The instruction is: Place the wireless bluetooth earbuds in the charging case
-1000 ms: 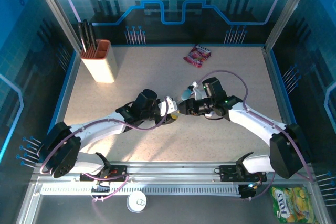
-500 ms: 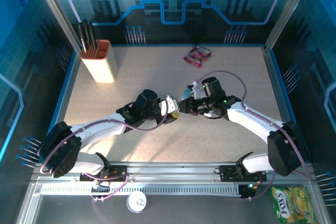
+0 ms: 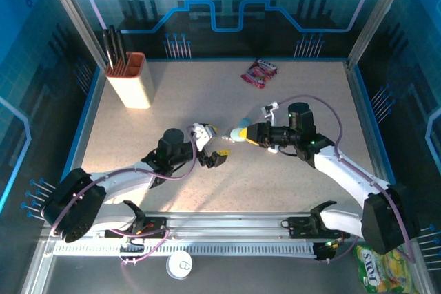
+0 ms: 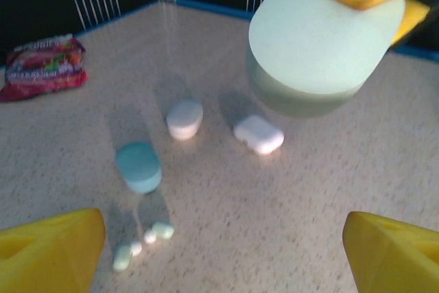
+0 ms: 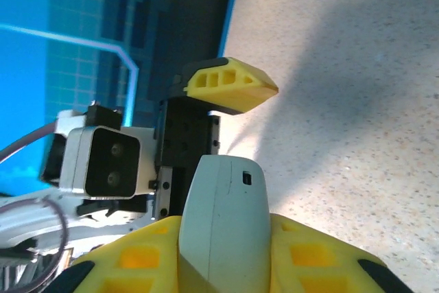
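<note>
My right gripper is shut on a pale blue-green charging case, held above the table with its lid closed; the case stands up between the yellow fingers. My left gripper hangs open just left of it, with nothing between its fingers. From the left wrist the held case looms at the upper right. Below it, two small pale earbuds lie on the table near a blue case.
Two white cases lie on the table beyond the blue one. A red snack packet sits at the back. A knife block stands at the back left. The left gripper's yellow finger faces the right wrist.
The left gripper has opened, let go of the case and drawn back to the left. The right gripper has shifted right, still gripping the case.
</note>
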Motion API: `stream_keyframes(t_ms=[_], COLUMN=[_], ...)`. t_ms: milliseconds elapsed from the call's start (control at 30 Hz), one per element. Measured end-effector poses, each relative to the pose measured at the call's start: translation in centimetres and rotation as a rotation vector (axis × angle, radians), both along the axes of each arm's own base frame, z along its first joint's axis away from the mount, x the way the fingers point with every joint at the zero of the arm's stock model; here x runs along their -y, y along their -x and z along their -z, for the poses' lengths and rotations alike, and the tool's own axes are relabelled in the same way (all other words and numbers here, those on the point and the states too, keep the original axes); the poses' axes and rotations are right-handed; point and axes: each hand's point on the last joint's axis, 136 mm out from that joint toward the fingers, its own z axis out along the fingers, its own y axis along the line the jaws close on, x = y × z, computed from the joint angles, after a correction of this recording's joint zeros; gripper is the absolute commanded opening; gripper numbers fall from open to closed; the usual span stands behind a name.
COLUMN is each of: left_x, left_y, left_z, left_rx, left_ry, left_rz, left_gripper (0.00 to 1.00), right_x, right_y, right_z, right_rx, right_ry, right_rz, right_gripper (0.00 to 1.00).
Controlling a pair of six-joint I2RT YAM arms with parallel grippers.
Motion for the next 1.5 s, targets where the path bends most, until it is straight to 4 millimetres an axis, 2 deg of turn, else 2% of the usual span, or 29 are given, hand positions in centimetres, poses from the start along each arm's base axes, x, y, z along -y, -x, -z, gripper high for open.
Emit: stream_keyframes(t_ms=[200,300,533,700,833,967,1167,1333,1433,1500], left_x=[1.1,1.5,2.1,2.4,2.6,2.9,3.7,4.2,4.3,4.4], left_y=[0.7,0.8,0.8,1.2,1.9,2.3,1.2,0.5,0.3,0.2], left_z=[-4.4,-5.5,-6.0,-6.3,-6.8,-7.0,-6.4,-7.2,-7.7,-8.0], left_rx=[0.073,0.078,0.051,0.081,0.112,0.164,0.192,0.211,0.221,0.224], left_ry=[0.187,0.252,0.338,0.362,0.367,0.352,0.325,0.336,0.344,0.349], left_rz=[0.068,0.097,0.126,0.166,0.203,0.223,0.225,0.227,0.228,0.231], left_gripper=[0.83,0.82,0.81,0.76,0.73,0.70,0.68,0.68,0.64,0.58], right_x=[0.0,-0.1,0.1,0.1,0.0,-0.3,-0.6,-0.5,-0.5,-0.5], right_y=[0.2,0.4,0.8,1.0,0.7,0.0,-0.5,-0.3,-0.2,-0.2], right_z=[-2.0,-2.8,-4.4,-5.1,-5.2,-4.3,-4.2,-4.8,-4.9,-4.9], right_rx=[-0.075,-0.093,-0.076,-0.086,-0.119,-0.195,-0.233,-0.206,-0.200,-0.200], right_ry=[-0.153,-0.195,-0.228,-0.261,-0.310,-0.365,-0.428,-0.450,-0.453,-0.454], right_rz=[0.000,-0.012,-0.013,-0.026,-0.032,-0.037,-0.047,-0.061,-0.063,-0.063], right_gripper=[0.12,0.11,0.11,0.10,0.09,0.08,0.07,0.07,0.06,0.07])
